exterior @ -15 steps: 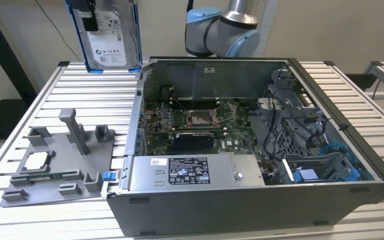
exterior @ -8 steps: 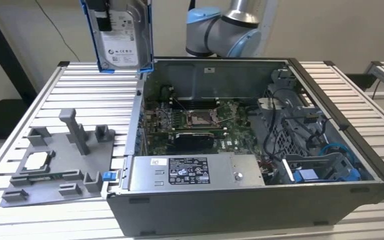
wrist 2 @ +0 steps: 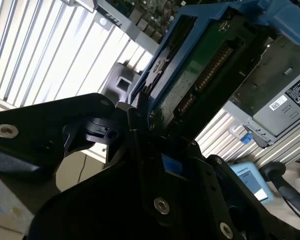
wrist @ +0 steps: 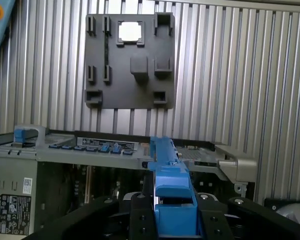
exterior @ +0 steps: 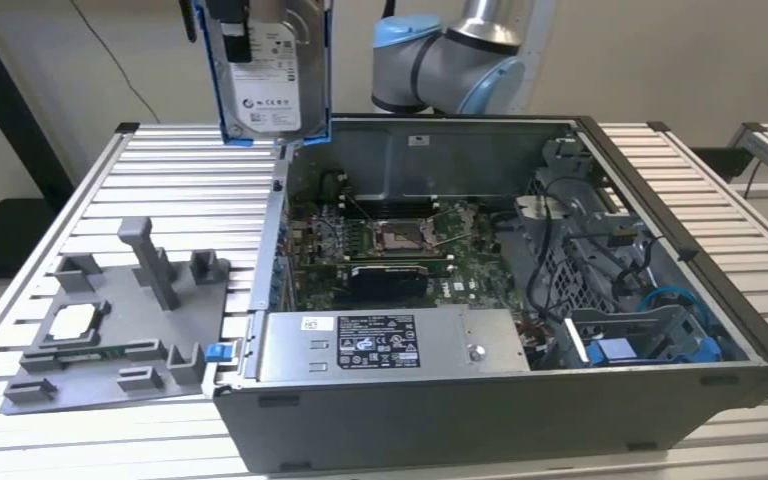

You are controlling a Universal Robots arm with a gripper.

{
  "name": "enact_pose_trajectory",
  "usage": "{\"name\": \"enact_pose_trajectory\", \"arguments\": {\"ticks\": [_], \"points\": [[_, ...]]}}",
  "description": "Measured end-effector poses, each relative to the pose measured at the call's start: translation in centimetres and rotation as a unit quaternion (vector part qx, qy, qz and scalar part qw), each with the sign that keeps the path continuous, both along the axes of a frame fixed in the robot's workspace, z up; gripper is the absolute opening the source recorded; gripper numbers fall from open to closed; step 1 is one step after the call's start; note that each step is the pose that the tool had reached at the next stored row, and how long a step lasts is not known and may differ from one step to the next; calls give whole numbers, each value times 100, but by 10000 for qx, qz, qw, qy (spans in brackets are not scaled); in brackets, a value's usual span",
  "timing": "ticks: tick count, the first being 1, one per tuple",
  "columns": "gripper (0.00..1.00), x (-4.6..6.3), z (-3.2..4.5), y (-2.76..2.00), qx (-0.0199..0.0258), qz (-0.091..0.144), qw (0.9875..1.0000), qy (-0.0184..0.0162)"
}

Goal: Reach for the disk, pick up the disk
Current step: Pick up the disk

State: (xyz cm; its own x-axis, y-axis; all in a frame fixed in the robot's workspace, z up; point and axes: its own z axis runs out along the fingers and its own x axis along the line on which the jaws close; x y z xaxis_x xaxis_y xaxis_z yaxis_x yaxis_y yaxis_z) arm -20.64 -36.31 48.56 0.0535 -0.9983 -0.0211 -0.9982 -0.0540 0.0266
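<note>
Between the black fingers of the gripper sits the disk, pinched from both sides by its blue frame. In the second wrist view the gripper meets the disk at one end. The light is dim there, so the exact contact is hard to make out, though the fingers seem pressed flat against the frame. The drive's green circuit board faces this camera.

In the exterior view the disk hangs upright in the air with its white label toward the camera. It is well above the table, over the rear corner of the open case on the exterior view's left, and touches neither. The arm stands behind the case. A grey tray lies on the table beside the case, on the exterior view's left, with a chip seated in it.
</note>
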Motion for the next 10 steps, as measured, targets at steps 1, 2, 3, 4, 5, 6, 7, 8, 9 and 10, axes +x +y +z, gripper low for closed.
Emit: {"name": "enact_pose_trajectory", "arguments": {"ticks": [1,2,3,4,5,6,7,8,9,10], "points": [[0,21,0,0,0,0,10000,0],[0,41,0,0,0,0,10000,1],[0,62,0,0,0,0,10000,0],[0,82,0,0,0,0,10000,0],[0,102,0,0,0,0,10000,0],[0,122,0,0,0,0,10000,0],[0,139,0,0,0,0,10000,0],[0,155,0,0,0,0,10000,0],[0,170,0,0,0,0,10000,0],[0,184,0,0,0,0,10000,0]]}}
